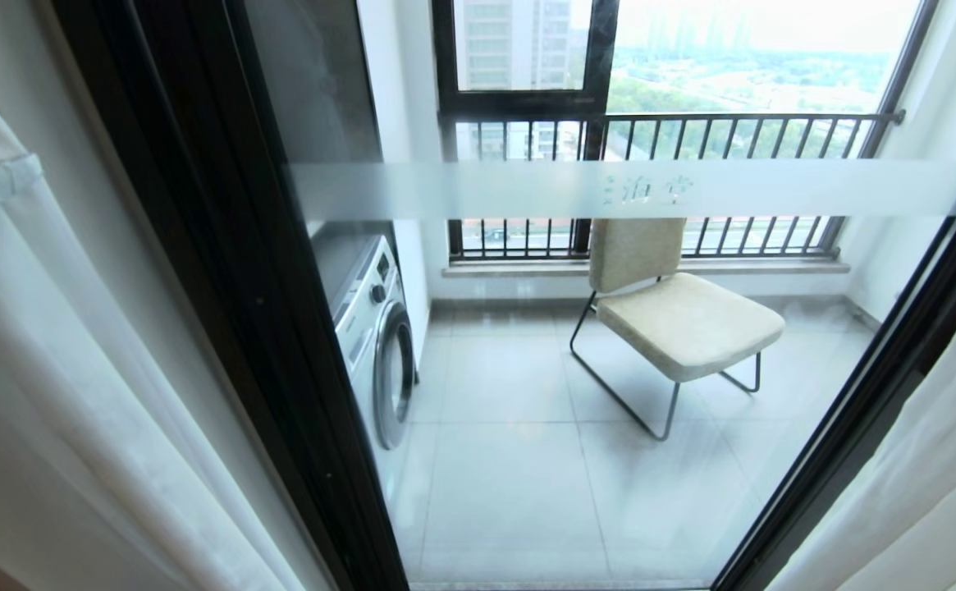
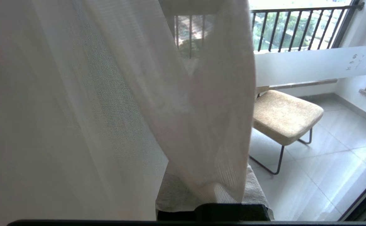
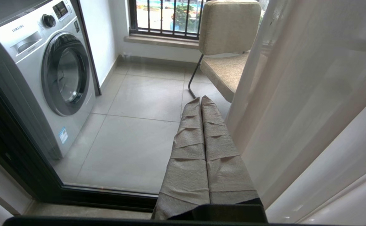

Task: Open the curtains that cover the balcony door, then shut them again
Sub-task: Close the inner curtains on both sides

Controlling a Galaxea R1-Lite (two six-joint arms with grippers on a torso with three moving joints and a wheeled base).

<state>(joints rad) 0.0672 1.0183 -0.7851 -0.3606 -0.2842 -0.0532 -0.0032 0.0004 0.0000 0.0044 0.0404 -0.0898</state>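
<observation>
From the head, the big black-framed glass balcony door point(image 1: 527, 394) is bare in the middle, with the thin see-through white curtains point(image 1: 59, 369) hanging in long up-and-down folds at both sides and no arm showing. In the left wrist view, the left gripper point(image 2: 214, 194), with its cloth-wrapped fingers point(image 2: 255, 188), looks pinched shut on a fold of the left curtain, which drapes right over it. In the right wrist view, the right gripper point(image 3: 201, 103) is closed on nothing, just beside the right curtain, so I think the left arm is readier to pull
</observation>
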